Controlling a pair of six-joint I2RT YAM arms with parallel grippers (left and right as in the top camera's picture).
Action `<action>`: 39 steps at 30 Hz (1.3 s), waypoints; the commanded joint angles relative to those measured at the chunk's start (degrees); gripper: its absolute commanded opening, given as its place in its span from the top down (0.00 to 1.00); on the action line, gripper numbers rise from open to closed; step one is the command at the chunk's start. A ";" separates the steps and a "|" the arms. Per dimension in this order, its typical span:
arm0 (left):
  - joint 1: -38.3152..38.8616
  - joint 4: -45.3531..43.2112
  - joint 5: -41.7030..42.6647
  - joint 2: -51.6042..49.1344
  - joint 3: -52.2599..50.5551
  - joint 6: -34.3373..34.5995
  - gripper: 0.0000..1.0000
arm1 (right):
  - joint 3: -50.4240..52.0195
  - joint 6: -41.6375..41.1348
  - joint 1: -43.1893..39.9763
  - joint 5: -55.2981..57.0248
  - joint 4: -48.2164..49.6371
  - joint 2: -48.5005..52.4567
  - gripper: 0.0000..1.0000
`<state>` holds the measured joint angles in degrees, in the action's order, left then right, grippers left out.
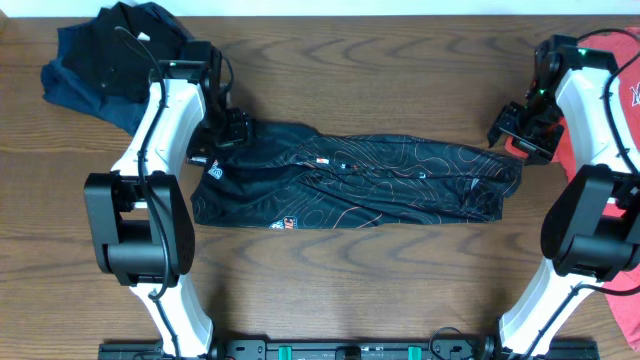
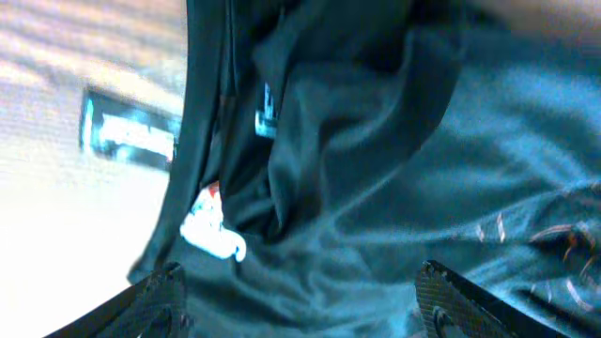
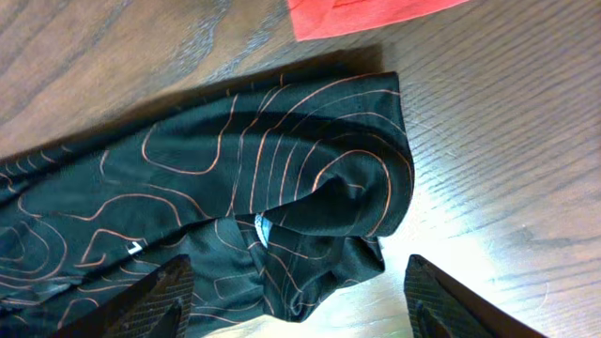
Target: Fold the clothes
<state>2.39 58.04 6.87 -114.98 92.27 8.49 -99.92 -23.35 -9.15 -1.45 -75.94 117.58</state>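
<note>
Black jersey [image 1: 350,185] lies flat on table [image 1: 330,300] as a long band, stretched from one gripper to the other. Left gripper [image 1: 232,128] jaws apart, holding nothing, rumpled end directly beneath it. Right gripper [image 1: 520,130] jaws apart too, bunched end just ahead of its fingers. Fabric looks thin, slick and limp, so it likely slides. Best to pinch the doubled end edges, not a single layer.

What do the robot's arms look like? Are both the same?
Yes, they match. The left arm and right arm have smooth white shells, big round black joints and thin black cables running along them. The left gripper and right gripper are black, with dark woven-looking fingers. A small green light glows on the right arm.
</note>
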 commanded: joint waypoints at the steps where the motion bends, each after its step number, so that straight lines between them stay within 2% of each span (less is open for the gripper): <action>1: -0.22 -1.95 3.91 0.11 0.13 -3.78 0.20 | 0.26 1.16 0.35 1.22 0.17 -1.84 0.21; 3: -0.20 -4.20 7.58 0.04 0.11 -5.99 0.19 | 0.28 1.16 0.37 1.18 0.31 -1.84 0.15; 5: -0.07 -6.21 7.87 -0.02 0.11 -6.73 0.20 | 0.28 1.18 0.55 1.20 0.28 -1.84 0.12; 25: -0.07 -8.57 7.50 -6.82 -0.04 -11.52 0.23 | 0.31 2.45 3.98 1.25 0.96 -1.81 0.10; 29: -0.07 -9.33 7.50 -7.19 -0.07 -11.52 0.33 | 0.35 2.43 3.98 1.25 1.16 -1.81 0.10; 36: -0.07 -8.96 7.50 -7.19 -0.07 -11.45 0.89 | 1.66 2.43 3.98 1.25 1.84 -1.81 0.11; 37: -0.07 -8.70 7.50 -7.19 -0.07 -11.45 0.94 | 2.25 2.43 3.98 1.25 2.21 -1.81 0.11; 39: -0.09 -7.26 7.48 -7.17 -0.04 -11.45 0.94 | 4.00 2.43 3.98 1.25 3.23 -1.81 0.11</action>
<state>2.42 49.28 13.85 -121.67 92.27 -2.85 -98.10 -21.65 -5.74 -0.99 -73.54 117.47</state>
